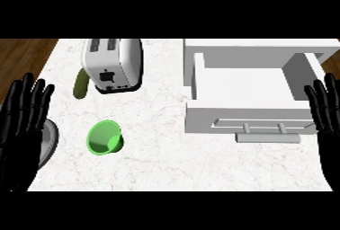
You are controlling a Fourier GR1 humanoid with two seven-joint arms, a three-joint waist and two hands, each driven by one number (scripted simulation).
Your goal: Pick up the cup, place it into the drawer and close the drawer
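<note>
Cup point(105, 138) untouched btwn flat L hand point(23, 130), R hand point(327, 112)

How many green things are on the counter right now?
2. A green cup lies on its side at the counter's left, in front of the toaster. A darker green long vegetable lies just left of the toaster. Nothing else green shows; the drawer looks empty.
</note>
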